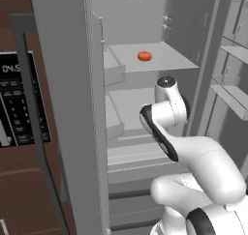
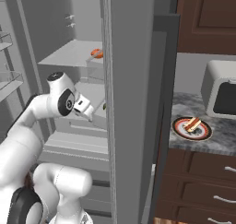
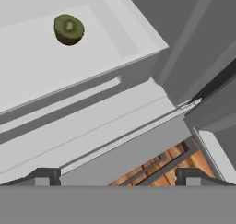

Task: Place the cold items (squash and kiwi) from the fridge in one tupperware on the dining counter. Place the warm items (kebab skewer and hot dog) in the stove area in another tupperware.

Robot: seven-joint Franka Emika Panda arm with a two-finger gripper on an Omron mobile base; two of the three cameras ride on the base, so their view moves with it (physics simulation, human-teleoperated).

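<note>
With the gripper (image 3: pixel 118 174) spread wide and empty above the fridge shelf (image 3: pixel 41 75), the kiwi (image 3: pixel 69 29) lies well ahead. Recommended: advance, centre the fingers astride it, then descend squarely before closing.

The open fridge (image 1: pixel 160 31) stands ahead, its grey interior showing several shelves. On the upper shelf (image 1: pixel 160 60), near its middle and towards the front edge, sits a small orange squash (image 1: pixel 144 56), alone. The white arm (image 1: pixel 193 166) rises from the lower right and bends into the fridge, its wrist just below that shelf. The grey fridge door (image 1: pixel 72 108) stands open at left, with a dark control panel (image 1: pixel 19 103) beyond it among brown cabinets (image 1: pixel 19 190).
</note>
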